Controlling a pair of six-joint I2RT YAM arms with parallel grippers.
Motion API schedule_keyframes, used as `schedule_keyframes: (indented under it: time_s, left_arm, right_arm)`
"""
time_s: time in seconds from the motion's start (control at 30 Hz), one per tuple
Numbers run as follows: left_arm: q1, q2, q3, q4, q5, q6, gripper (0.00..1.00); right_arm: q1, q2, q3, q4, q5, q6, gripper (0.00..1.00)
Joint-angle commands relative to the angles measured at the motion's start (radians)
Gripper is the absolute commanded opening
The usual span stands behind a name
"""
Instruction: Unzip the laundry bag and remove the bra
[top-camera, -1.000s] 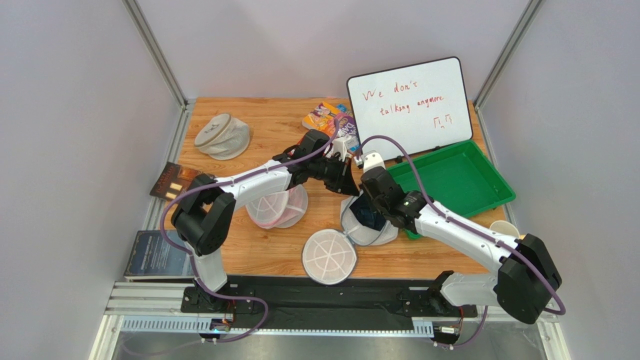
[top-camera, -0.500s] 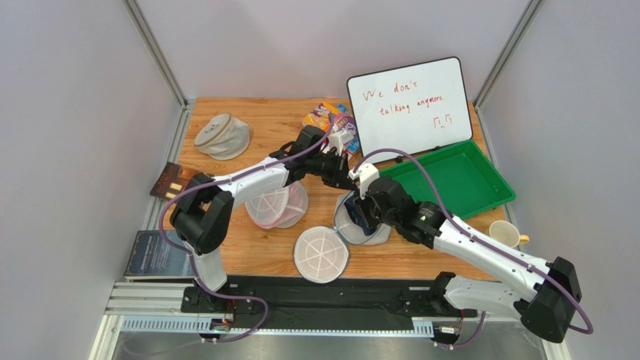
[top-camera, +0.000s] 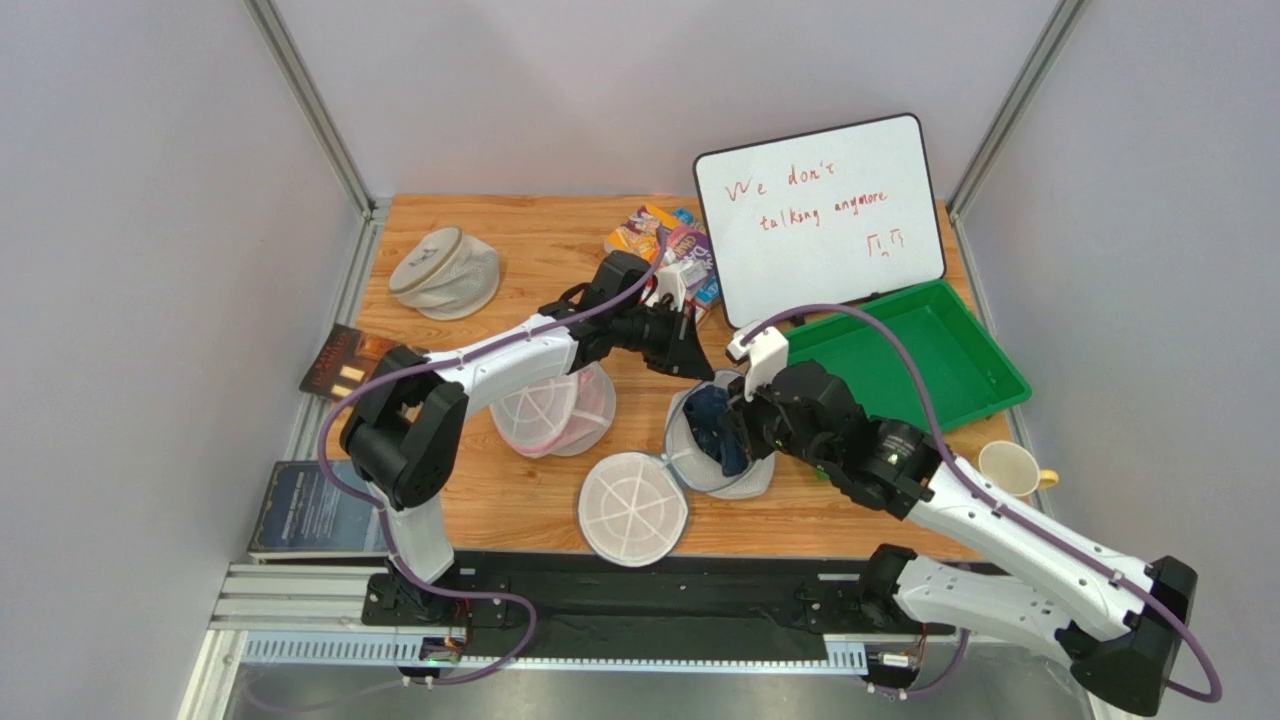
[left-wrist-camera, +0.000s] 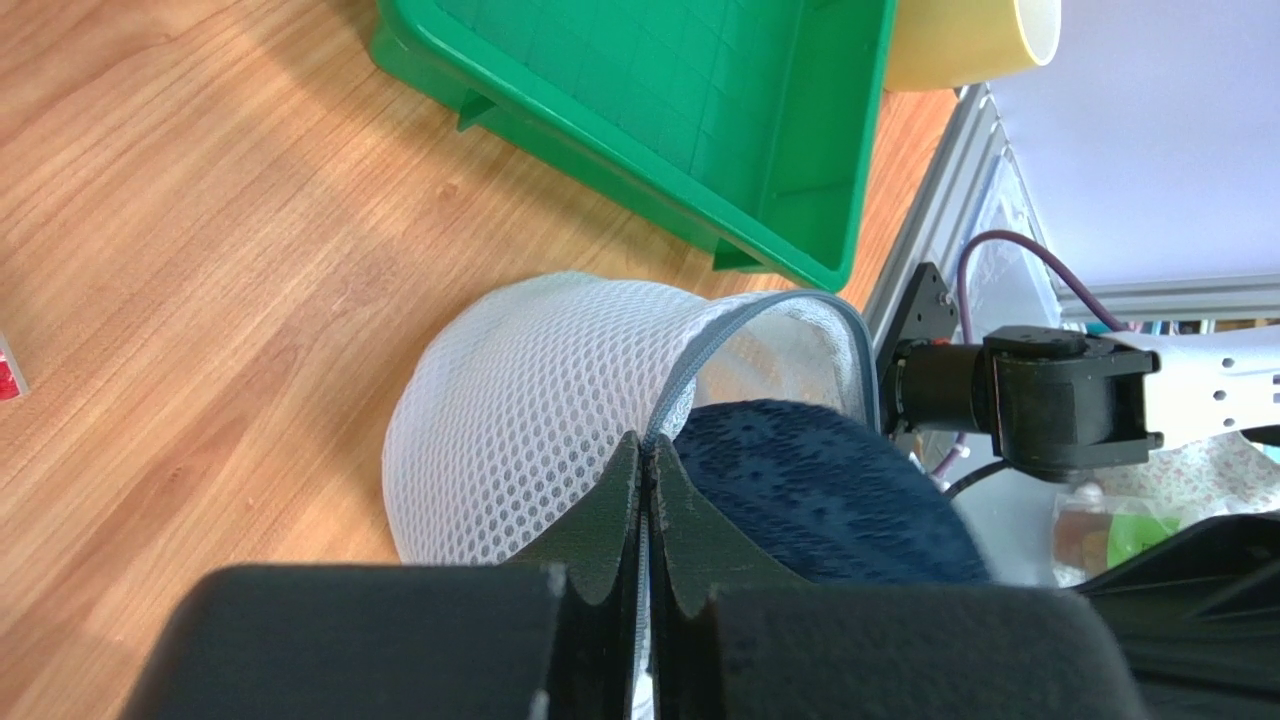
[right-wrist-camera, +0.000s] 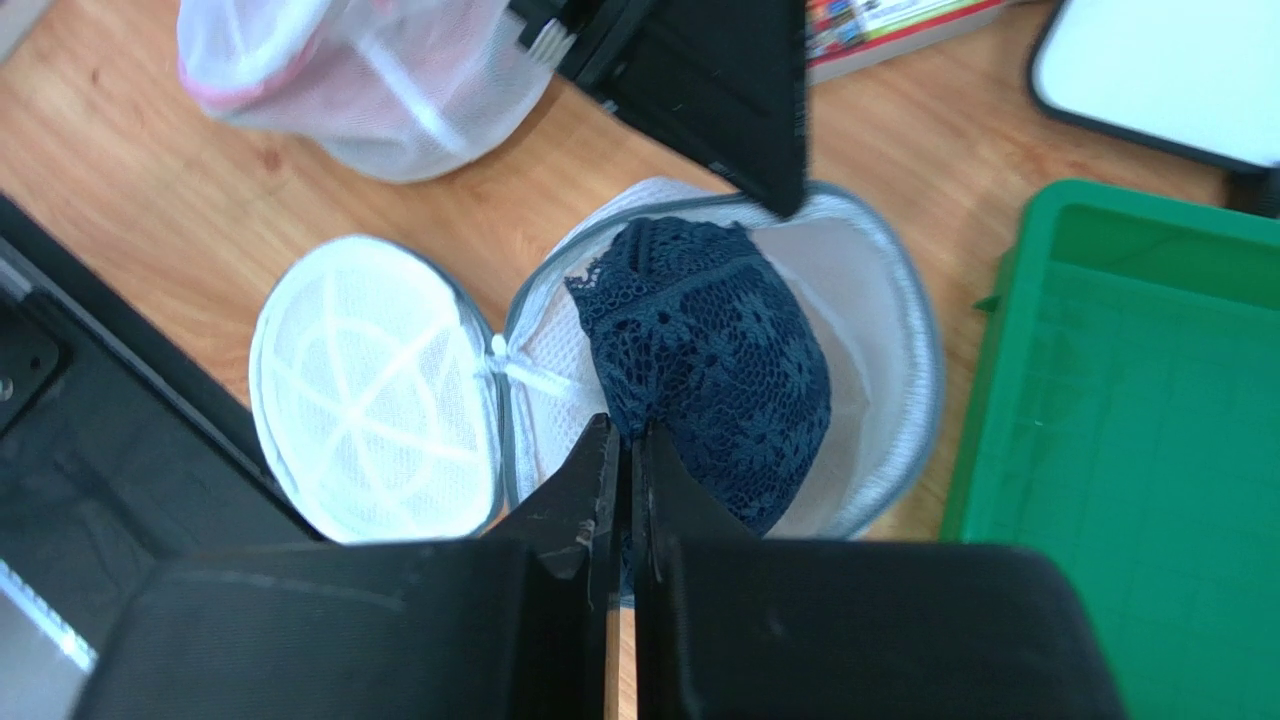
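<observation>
Now, bra (right-wrist-camera: 706, 360) coming out of open laundry bag (right-wrist-camera: 875, 294)

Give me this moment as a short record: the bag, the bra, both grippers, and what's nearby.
laundry bag: unzipped, round lid flapped open beside it
bra: dark navy lace, being pulled up out of the open bag
left gripper: shut on the bag's zipper rim
right gripper: shut on the bra's near edge
nearby: green tray on its right, pink-tinted mesh bag on its left
</observation>
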Motion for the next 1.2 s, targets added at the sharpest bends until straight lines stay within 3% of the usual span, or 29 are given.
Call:
schedule_keyframes:
  time_s: [0.0,0.33,0.77,0.97,1.17]
  left_arm:
    - [0.004,0.003,-0.012,0.040,-0.001,0.012,0.00]
    - [0.004,-0.001,-0.042,0.041,-0.010,0.027,0.00]
    - [0.004,-0.007,-0.056,0.048,-0.013,0.029,0.00]
    - [0.004,-0.013,-0.059,0.049,-0.013,0.024,0.00]
    - [0.006,-0.033,-0.065,0.048,-0.015,0.029,0.00]
  right_arm:
    - [0.005,-0.077,0.059,0.024,0.154,0.050,0.00]
    - [0.005,-0.201,0.104,0.056,0.261,0.061,0.00]
    - [-0.018,-0.160,0.334,0.007,0.456,-0.083,0.00]
    - [-0.199,-0.088,0.417,-0.043,0.343,-0.092,0.00]
    - [-0.562,-0.026,0.415,-0.062,0.090,-0.003,0.00]
